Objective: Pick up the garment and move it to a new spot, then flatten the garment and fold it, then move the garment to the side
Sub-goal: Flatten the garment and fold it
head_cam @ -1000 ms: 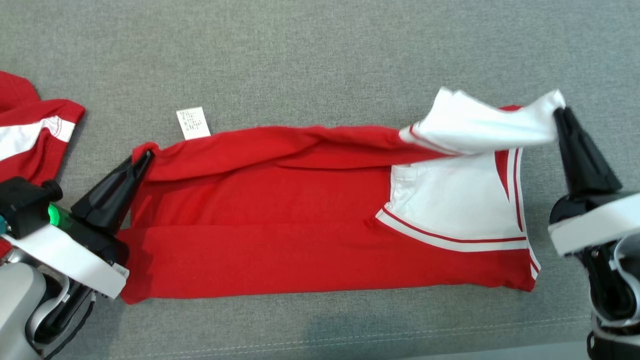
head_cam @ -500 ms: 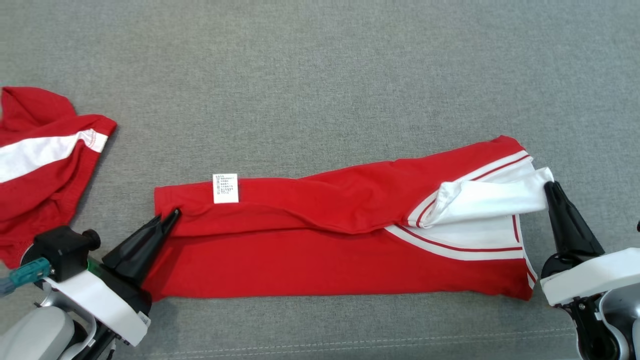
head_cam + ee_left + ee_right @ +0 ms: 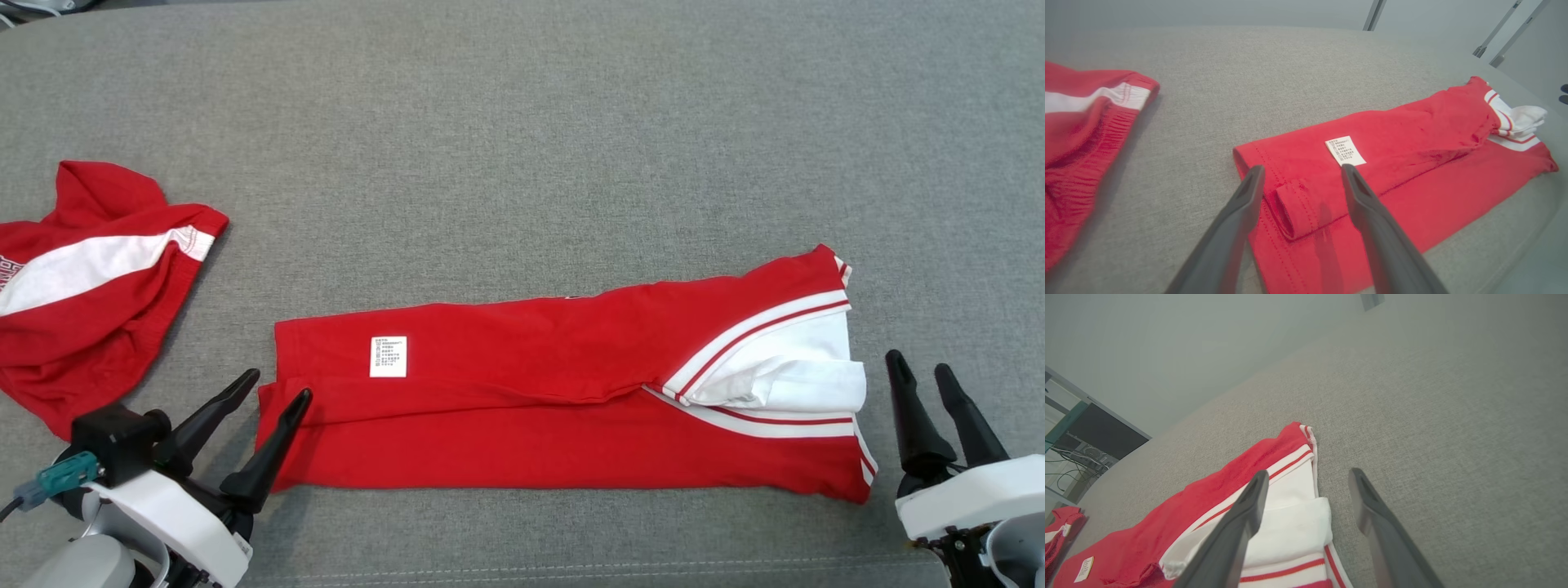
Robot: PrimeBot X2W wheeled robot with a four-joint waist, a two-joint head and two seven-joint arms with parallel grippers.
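The red shirt (image 3: 555, 400) lies flat on the grey top (image 3: 522, 147), near the robot's side. It is folded into a long strip that runs from left to right. The far half is folded over the near half, and a band of the near half shows along the front edge. A small white label (image 3: 388, 357) sits on top, near the left end. At the right end the shirt is white with thin red lines. A white flap (image 3: 808, 384) lies there, a bit crumpled. The left gripper (image 3: 278, 384) is open and has nothing in it. Its two dark fingers are spread apart at the left end of the shirt. One fingertip is over the shirt's corner and the other is over the grey top just beside it. From the left wrist, a little rolled hem of the shirt shows between the two fingers. The right gripper (image 3: 918, 363) is open too and holds nothing. It is just beside the right end of the shirt, close to the white flap. Another red cloth (image 3: 90, 286) with a white stripe lies in a heap off to the left, well apart from the shirt.
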